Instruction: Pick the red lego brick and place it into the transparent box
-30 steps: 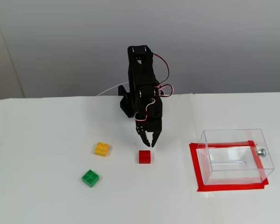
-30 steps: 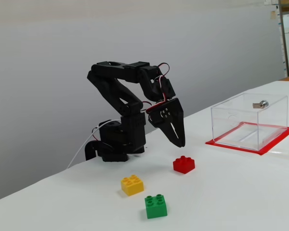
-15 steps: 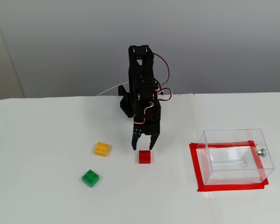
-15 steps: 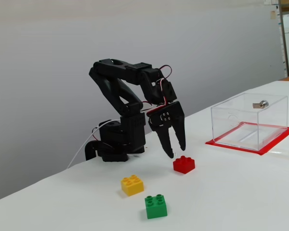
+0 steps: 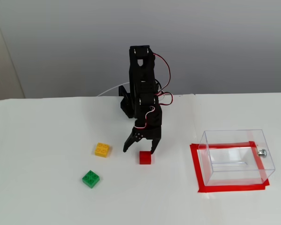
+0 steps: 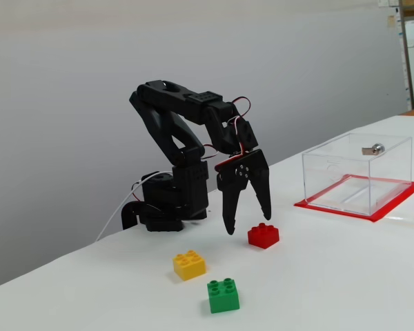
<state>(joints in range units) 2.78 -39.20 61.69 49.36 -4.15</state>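
Note:
The red lego brick (image 5: pixel 145 157) (image 6: pixel 263 236) sits on the white table, in front of the arm. My black gripper (image 5: pixel 139 150) (image 6: pixel 249 225) is open and points down just above and behind the brick, with its fingertips close to the table. It holds nothing. The transparent box (image 5: pixel 235 156) (image 6: pixel 357 170) stands empty on a red tape rectangle at the right in both fixed views, with a small metal knob (image 5: pixel 262 153) (image 6: pixel 374 148) on its side.
A yellow brick (image 5: pixel 102 149) (image 6: pixel 190 264) and a green brick (image 5: pixel 91 178) (image 6: pixel 223 295) lie to the left of the red one. The arm's base (image 6: pixel 164 203) stands at the back of the table. A white cable runs behind it.

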